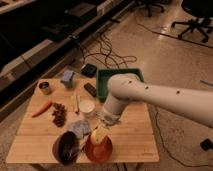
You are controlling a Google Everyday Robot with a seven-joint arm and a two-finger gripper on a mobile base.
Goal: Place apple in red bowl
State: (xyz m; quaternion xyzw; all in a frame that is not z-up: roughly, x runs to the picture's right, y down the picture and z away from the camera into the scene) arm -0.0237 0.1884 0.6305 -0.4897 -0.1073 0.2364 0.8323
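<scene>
The red bowl (pixel 98 149) stands at the front edge of the wooden table (pixel 135 137), right of a dark brown bowl (pixel 66 146). My gripper (pixel 100 133) hangs from the thick white arm (pixel 150 97) directly over the red bowl's back rim. It is open and empty above the apple (pixel 99 135), a pale yellow lump in the bowl. The arm's wrist hides the top of the gripper.
A white cup (pixel 87 106), a pale stick (pixel 77 102), a dark clump (pixel 59 115), an orange carrot (pixel 41 108), a small can (pixel 44 88), a blue-grey packet (pixel 80 127) and a green tray (pixel 106 80) lie on the table. Cables cross the floor behind.
</scene>
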